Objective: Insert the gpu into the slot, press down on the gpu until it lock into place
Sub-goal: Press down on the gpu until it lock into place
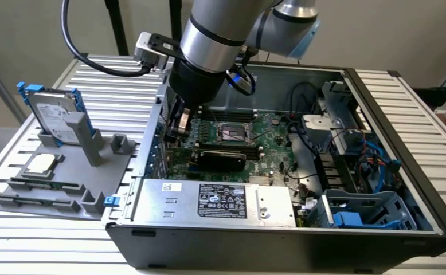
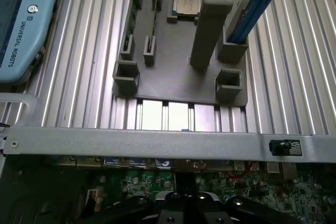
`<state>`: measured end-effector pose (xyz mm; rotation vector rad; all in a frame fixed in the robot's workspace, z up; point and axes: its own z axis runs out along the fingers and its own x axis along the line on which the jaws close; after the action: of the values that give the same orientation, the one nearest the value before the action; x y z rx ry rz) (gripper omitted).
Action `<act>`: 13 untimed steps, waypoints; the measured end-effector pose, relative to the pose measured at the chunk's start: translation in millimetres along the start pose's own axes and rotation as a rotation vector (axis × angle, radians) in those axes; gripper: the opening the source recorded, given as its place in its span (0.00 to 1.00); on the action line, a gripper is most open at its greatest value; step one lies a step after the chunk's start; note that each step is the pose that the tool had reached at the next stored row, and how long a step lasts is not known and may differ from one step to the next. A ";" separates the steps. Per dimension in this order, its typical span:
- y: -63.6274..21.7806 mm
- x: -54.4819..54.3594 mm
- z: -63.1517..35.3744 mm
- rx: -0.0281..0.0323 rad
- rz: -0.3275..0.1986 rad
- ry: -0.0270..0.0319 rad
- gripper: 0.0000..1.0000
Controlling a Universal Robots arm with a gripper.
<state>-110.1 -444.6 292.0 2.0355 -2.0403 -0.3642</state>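
The gpu (image 1: 219, 158), a flat black card, stands on edge across the green motherboard (image 1: 273, 143), just behind the silver power-supply box. The slot is hidden from view. My gripper (image 1: 179, 125) reaches down into the open computer case, close to the case wall on the exterior view's left and a little behind and to the left of the gpu. It is shut, and I cannot make out anything between its fingers. In the wrist view the gripper's black body (image 2: 184, 205) hangs over the motherboard (image 2: 262, 192), just inside the grey case wall (image 2: 157, 139).
The silver power-supply box (image 1: 215, 200) fills the left half of the case's front. The processor socket (image 1: 234, 132) and black memory slots (image 1: 227, 114) lie behind the gpu. Cables and a blue drive cage (image 1: 360, 212) crowd the right. Outside, a grey fixture (image 1: 55, 177) holds a hard drive (image 1: 55, 112).
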 end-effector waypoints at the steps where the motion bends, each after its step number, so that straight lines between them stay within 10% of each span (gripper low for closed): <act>1: 0.0 0.0 0.0 0.0000 0.001 0.0007 0.11; 13: 0.3 0.6 0.4 0.0001 0.020 0.0048 0.11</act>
<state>-110.5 -445.2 291.6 2.0129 -2.0561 -0.3552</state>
